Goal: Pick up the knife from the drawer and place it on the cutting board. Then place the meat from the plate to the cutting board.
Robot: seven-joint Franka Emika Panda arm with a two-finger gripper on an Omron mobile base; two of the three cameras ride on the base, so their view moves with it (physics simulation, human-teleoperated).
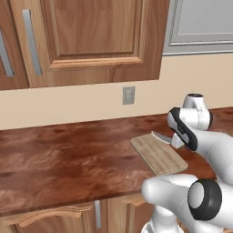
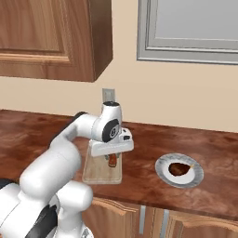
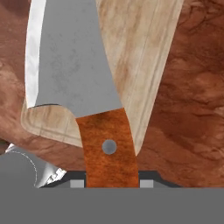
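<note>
Knife (image 3: 74,74) tip cut off; handle end hidden.

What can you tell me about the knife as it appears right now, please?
The knife is a small kitchen knife with a broad, pointed silver-grey blade and a short brown-orange wooden handle bearing one grey rivet. The gripper is shut on the handle, holding the blade out over the pale wooden cutting board. Whether it touches the board is unclear.

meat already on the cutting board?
No, the meat lies on the plate, apart from the cutting board on the counter.
</note>
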